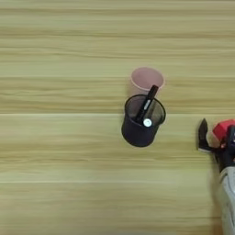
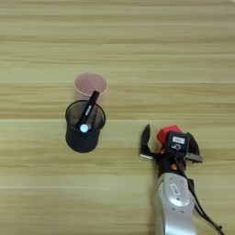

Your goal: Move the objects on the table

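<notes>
A small red cube [image 2: 166, 132] rests on the table [image 2: 117, 46] at the right. My right gripper [image 2: 168, 137] reaches it from below and is open. Its left finger [image 2: 145, 140] stands a little left of the cube with a visible gap, and its right finger [image 2: 193, 147] is just past the cube's right side. The gripper body hides the cube's near part. A black mesh pen cup [image 2: 84, 131] stands left of centre with a black, white-tipped marker [image 2: 88, 112] leaning in it. Directly behind and touching it is a pale pink cup [image 2: 90, 85].
My silver forearm [image 2: 173, 202] runs from the bottom edge up to the gripper, with a black cable [image 2: 202, 213] trailing on its right. Bare wood lies between the pen cup [image 1: 140, 124] and the gripper's left finger [image 1: 202, 135].
</notes>
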Available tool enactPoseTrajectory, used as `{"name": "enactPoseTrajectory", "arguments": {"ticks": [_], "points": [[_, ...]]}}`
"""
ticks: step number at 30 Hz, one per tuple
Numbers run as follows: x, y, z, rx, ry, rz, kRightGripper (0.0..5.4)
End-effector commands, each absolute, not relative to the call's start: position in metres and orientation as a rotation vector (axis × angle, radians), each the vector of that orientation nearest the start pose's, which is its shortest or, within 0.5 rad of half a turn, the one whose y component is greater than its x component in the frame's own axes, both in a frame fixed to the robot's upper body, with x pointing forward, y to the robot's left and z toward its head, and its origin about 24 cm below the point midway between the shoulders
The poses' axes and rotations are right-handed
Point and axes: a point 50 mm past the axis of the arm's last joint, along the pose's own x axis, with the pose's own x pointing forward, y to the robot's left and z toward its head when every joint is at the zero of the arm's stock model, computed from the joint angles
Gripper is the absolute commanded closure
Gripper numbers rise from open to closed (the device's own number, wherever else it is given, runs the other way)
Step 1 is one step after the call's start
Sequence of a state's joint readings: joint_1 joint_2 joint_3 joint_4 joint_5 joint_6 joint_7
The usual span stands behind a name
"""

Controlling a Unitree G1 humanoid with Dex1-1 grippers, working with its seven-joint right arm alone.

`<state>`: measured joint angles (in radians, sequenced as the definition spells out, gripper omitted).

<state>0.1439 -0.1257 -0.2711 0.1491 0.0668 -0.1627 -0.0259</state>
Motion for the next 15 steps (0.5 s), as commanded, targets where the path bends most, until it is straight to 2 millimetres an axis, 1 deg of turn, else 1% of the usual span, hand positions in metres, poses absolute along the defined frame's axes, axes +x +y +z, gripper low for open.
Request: {"name": "enactPoseTrajectory", "arguments": {"ticks": [1, 5, 10, 15], "points": [[0.214, -0.25, 0.029, -0.101, -0.041, -0.307, 0.03], [0.213, -0.247, 0.035, -0.102, -0.074, -0.299, 0.03], [0.209, -0.239, 0.049, -0.114, -0.136, -0.277, 0.03], [0.207, -0.236, 0.054, -0.114, -0.15, -0.267, 0.03]]}}
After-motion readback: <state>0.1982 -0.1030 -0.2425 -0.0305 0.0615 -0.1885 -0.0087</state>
